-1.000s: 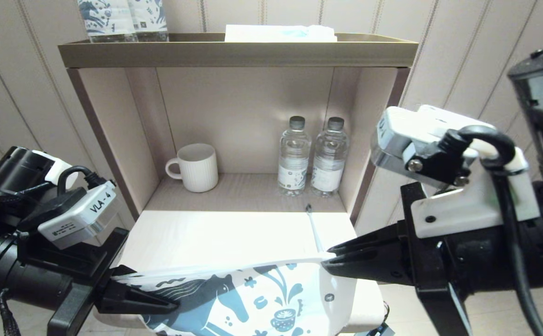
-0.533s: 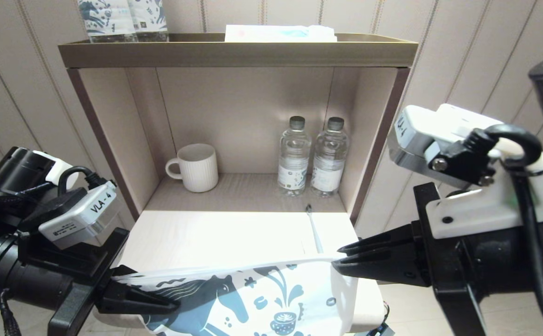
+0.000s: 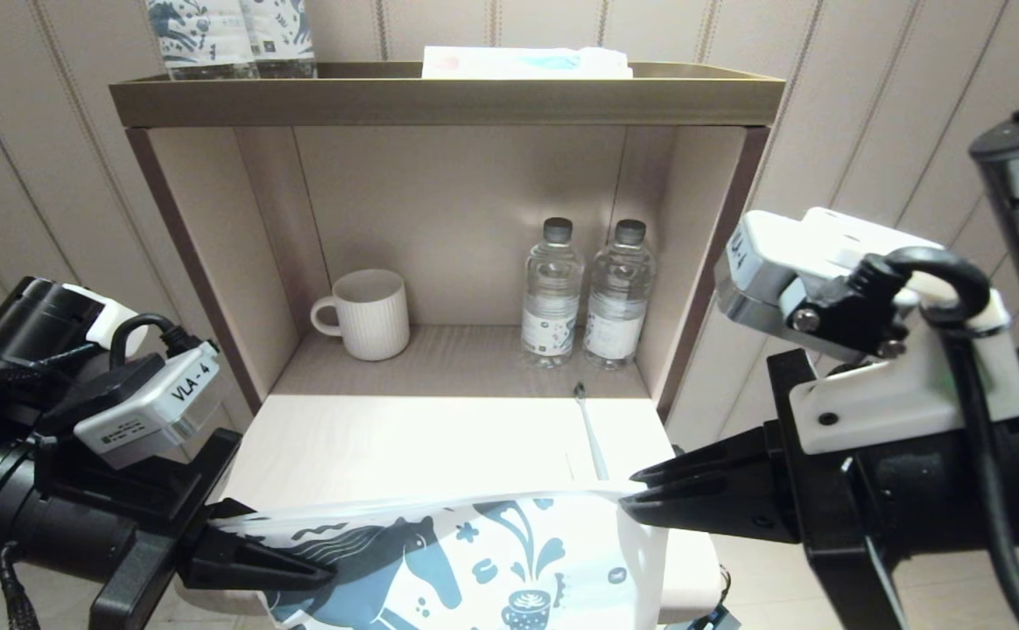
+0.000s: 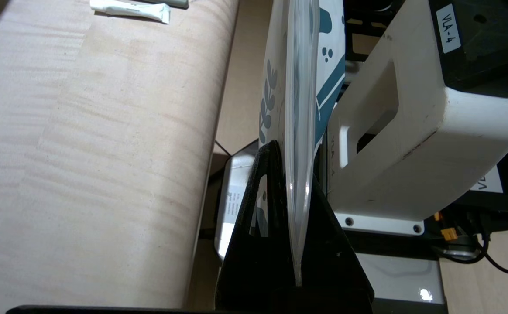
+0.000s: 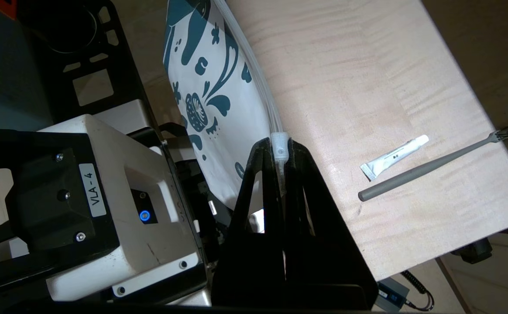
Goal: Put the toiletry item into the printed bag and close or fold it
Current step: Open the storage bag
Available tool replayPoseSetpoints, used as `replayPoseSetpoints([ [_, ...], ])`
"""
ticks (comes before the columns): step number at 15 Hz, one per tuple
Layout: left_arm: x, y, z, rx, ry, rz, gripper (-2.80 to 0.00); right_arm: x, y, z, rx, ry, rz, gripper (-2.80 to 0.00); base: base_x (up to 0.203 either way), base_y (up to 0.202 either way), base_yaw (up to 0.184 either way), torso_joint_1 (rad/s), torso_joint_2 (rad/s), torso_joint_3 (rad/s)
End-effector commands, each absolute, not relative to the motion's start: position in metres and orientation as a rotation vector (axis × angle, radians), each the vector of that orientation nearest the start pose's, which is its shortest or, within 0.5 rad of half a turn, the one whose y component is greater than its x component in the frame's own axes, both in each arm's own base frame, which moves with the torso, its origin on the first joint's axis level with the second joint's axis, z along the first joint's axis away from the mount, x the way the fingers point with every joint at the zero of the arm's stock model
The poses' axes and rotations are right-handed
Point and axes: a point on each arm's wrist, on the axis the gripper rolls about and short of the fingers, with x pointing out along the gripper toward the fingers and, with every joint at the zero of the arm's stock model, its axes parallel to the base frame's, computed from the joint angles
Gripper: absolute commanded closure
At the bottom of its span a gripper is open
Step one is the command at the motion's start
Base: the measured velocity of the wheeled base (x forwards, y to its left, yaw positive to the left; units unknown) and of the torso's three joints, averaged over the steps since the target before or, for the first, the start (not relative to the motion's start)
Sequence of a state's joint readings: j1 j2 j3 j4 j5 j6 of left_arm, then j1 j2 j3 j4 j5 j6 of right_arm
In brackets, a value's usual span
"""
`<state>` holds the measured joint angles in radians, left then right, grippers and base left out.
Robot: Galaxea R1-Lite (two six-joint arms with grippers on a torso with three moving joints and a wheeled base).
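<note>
The printed bag [image 3: 474, 560], white with a dark blue horse and flowers, hangs over the table's front edge, stretched between both grippers. My left gripper [image 3: 321, 573] is shut on the bag's left top corner, with the bag's rim [image 4: 300, 87] clamped between the jaws of the left gripper [image 4: 295, 174]. My right gripper [image 3: 628, 497] is shut on the right top corner, and its wrist view shows the right gripper [image 5: 279, 146] pinching the clear slider at the bag's [image 5: 210, 78] rim. The toiletry item, a slim toothbrush [image 3: 591, 433] [image 5: 433, 165], lies on the table's right side, outside the bag.
A small white tube [image 5: 393, 157] lies beside the toothbrush on the light wooden table [image 3: 404, 446]. In the shelf behind stand a white mug [image 3: 369, 313] and two water bottles [image 3: 551, 293]. The top tray [image 3: 439, 96] holds printed bottles [image 3: 229, 35] and a flat packet [image 3: 527, 61].
My right gripper has shifted slightly to the right with the bag's corner, pulling the rim tauter. The left gripper has stayed put.
</note>
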<state>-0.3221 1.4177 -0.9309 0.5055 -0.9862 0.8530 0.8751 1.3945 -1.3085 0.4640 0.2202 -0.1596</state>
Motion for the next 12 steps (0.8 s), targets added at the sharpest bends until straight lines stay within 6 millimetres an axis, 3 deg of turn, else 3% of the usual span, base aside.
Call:
replayPoseSetpoints([
  [1, 0.1786, -0.0795, 0.2039, 0.326, 0.417, -1.506, 0.0, 0.1352, 0.1704, 0.3001, -0.331, 0.473, 1.115, 0.0, 0.0, 0.0, 0.0, 0.0, 0.0, 0.0],
  [8, 0.1798, -0.0799, 0.2031, 0.324, 0.421, -1.507, 0.0, 0.1385, 0.1737, 0.2941, -0.322, 0.42, 1.108, 0.0, 0.0, 0.0, 0.0, 0.0, 0.0, 0.0],
  [9, 0.1811, -0.0806, 0.2017, 0.321, 0.428, -1.51, 0.0, 0.1391, 0.1749, 0.2962, -0.317, 0.403, 1.11, -2.58, 0.0, 0.0, 0.0, 0.0, 0.0, 0.0],
  [10, 0.1813, -0.0819, 0.2008, 0.321, 0.432, -1.516, 0.0, 0.1391, 0.1749, 0.2968, -0.316, 0.389, 1.114, -2.8, 0.0, 0.0, 0.0, 0.0, 0.0, 0.0],
  [12, 0.181, -0.0822, 0.2006, 0.321, 0.433, -1.518, 0.0, 0.1391, 0.175, 0.2943, -0.314, 0.399, 1.116, -2.8, 0.0, 0.0, 0.0, 0.0, 0.0, 0.0],
])
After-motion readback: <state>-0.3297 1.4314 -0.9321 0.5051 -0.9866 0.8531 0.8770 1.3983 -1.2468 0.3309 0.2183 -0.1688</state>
